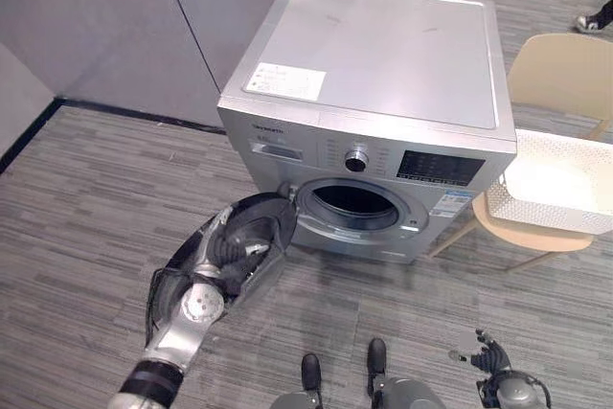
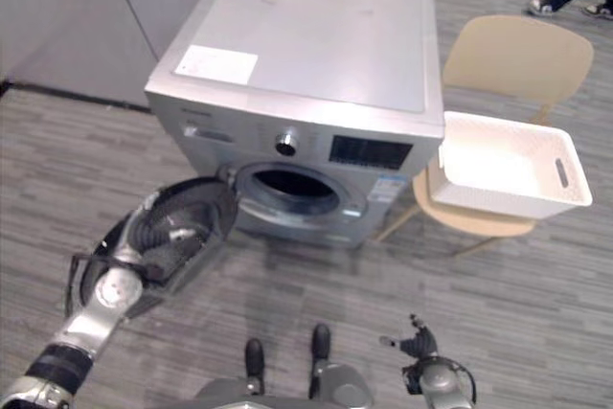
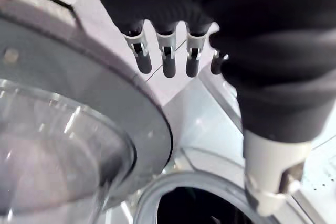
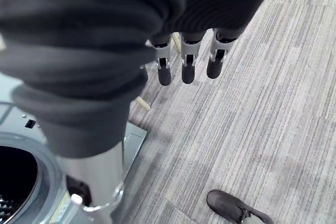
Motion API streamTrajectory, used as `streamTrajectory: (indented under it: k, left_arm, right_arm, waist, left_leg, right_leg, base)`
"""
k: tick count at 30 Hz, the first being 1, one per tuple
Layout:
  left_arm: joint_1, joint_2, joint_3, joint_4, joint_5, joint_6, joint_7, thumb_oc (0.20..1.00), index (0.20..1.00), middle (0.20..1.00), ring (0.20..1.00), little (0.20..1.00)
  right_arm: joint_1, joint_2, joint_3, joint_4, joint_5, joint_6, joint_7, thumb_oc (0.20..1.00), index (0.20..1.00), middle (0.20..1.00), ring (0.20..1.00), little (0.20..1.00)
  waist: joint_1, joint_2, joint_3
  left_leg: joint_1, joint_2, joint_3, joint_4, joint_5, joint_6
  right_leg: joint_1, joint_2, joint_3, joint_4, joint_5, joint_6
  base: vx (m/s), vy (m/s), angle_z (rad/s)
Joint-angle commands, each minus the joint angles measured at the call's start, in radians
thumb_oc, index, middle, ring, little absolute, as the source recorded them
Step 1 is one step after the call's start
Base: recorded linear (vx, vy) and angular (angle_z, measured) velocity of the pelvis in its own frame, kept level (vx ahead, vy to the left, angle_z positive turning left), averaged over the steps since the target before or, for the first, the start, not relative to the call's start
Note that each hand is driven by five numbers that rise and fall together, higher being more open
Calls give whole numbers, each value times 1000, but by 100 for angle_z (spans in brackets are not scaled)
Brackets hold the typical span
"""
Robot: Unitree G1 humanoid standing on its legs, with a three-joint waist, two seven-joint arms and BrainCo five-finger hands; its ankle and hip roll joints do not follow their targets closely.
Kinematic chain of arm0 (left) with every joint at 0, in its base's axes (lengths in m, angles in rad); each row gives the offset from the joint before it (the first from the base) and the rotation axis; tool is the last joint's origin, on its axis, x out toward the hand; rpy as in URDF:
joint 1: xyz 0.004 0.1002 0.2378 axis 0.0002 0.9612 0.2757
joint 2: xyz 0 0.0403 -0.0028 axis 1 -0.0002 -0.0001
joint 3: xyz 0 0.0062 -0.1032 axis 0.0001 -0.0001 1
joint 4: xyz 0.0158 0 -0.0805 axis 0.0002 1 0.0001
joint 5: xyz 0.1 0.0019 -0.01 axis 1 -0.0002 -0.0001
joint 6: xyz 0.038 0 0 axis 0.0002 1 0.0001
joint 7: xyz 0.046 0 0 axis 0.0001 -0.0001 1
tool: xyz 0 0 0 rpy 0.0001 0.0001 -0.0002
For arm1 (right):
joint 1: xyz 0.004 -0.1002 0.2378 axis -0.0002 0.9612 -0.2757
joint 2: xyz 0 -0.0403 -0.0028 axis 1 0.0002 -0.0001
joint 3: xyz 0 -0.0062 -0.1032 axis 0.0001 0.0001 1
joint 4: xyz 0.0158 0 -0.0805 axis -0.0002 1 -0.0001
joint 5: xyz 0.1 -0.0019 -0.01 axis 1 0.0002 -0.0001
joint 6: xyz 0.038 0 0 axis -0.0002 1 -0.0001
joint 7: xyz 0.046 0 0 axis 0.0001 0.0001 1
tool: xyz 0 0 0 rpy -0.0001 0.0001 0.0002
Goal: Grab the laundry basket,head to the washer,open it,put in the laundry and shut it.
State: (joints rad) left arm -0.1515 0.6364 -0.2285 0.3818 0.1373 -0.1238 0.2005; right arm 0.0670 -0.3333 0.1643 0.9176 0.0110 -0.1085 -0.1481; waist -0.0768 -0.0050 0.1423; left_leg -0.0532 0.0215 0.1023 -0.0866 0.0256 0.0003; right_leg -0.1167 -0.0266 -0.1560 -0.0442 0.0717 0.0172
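The white perforated plastic laundry basket (image 2: 508,174) sits on the seat of a beige wooden chair (image 2: 517,55) just to the right of the silver front-loading washing machine (image 1: 383,55). Its inside looks bare white, and I cannot tell whether any laundry lies in it. The washer's round glass door (image 1: 225,256) stands swung wide to the left, and the dark drum opening (image 1: 354,203) is uncovered.

The left hand (image 1: 235,254) lies against the inner face of the open door; in its wrist view the fingers (image 3: 168,61) hang straight and relaxed past the door's grey rim, gripping nothing. The right hand (image 2: 420,344) hangs low at the robot's right side over the grey striped carpet floor (image 1: 86,198), well apart from the basket, its fingers (image 4: 188,66) loosely extended and empty.

A person's dark shoes (image 2: 565,2) show on the floor behind the chair.
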Motion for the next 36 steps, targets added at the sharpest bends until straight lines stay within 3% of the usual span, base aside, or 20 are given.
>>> streamTrajectory:
  k: [1, 8, 13, 19, 22, 28, 33, 35, 36]
  left_arm:
    - [-139, 39, 7, 171, 101, -7, 108, 1000, 1000, 1000, 1000, 1000]
    - [-249, 87, -22, 504, 100, 34, 102, 1000, 1000, 1000, 1000, 1000]
    - [-232, 16, -17, 632, 41, 35, 58, 1000, 1000, 1000, 1000, 1000]
    - [-54, -156, 27, 475, -76, 27, 36, 1000, 1000, 1000, 1000, 1000]
    - [118, -227, 5, 192, -116, 15, -47, 1000, 1000, 1000, 1000, 1000]
    - [187, -275, -80, 12, -207, 8, -153, 1000, 1000, 1000, 1000, 1000]
    - [34, -296, -194, -72, -170, -1, -129, 1000, 1000, 1000, 1000, 1000]
    - [-52, -317, -219, -10, -156, 7, -97, 1000, 1000, 1000, 1000, 1000]
    - [-174, -321, -234, 144, -102, 30, -31, 1000, 1000, 1000, 1000, 1000]
  right_arm:
    - [4, -15, 24, -16, 6, -29, 5, 1000, 1000, 1000, 1000, 1000]
    - [9, -31, 55, -27, -3, -29, 14, 1000, 1000, 1000, 1000, 1000]
    - [-12, -26, 71, 13, -4, -19, 14, 1000, 1000, 1000, 1000, 1000]
    - [-49, -9, 46, 35, -5, 1, -6, 1000, 1000, 1000, 1000, 1000]
    - [-44, 1, 26, -3, -24, 14, -4, 1000, 1000, 1000, 1000, 1000]
    - [-43, 12, 38, -40, -30, 24, 4, 1000, 1000, 1000, 1000, 1000]
    - [-36, 16, 69, -48, -35, 18, -11, 1000, 1000, 1000, 1000, 1000]
    - [-35, 10, 76, -42, -36, 20, -19, 1000, 1000, 1000, 1000, 1000]
    - [-49, -3, 91, -22, -34, 26, -23, 1000, 1000, 1000, 1000, 1000]
  waist:
    - [-25, -27, -70]
    - [-35, -36, -66]
    - [-31, -46, -71]
    - [-7, -44, -64]
    - [8, -37, -57]
    - [10, -30, -44]
    - [-26, -20, -31]
    - [-45, -14, -31]
    - [-72, -8, -27]
  left_leg:
    - [-65, -8, 13, -1, -19, -43]
    - [-106, 1, 36, -1, -12, -43]
    - [-132, 10, 44, -1, -5, -44]
    - [-112, 5, 37, -1, -6, -42]
    - [-88, 3, 30, -1, -5, -40]
    - [-70, 10, 28, -1, 2, -41]
    - [-64, 25, 55, -1, 6, -44]
    - [-66, 31, 70, -1, 6, -45]
    - [-73, 39, 90, -1, 6, -46]
  right_leg:
    - [22, -30, 89, 63, -138, 108]
    - [-27, -29, 109, 44, -107, 119]
    - [-49, -26, 116, 27, -95, 118]
    - [-25, -22, 111, 22, -103, 109]
    - [4, -18, 105, 17, -110, 102]
    - [26, -10, 101, 18, -118, 95]
    - [19, -2, 121, 12, -116, 90]
    - [6, 0, 136, 10, -111, 91]
    - [-20, 5, 161, 16, -104, 93]
  base:
    - [36, 60, -4]
    - [-2, 38, -13]
    - [-4, 6, -11]
    - [1, -13, 0]
    - [0, -67, 3]
    - [-35, -82, 3]
    - [-56, -73, -5]
    - [-42, -3, -27]
    - [-43, 9, -50]
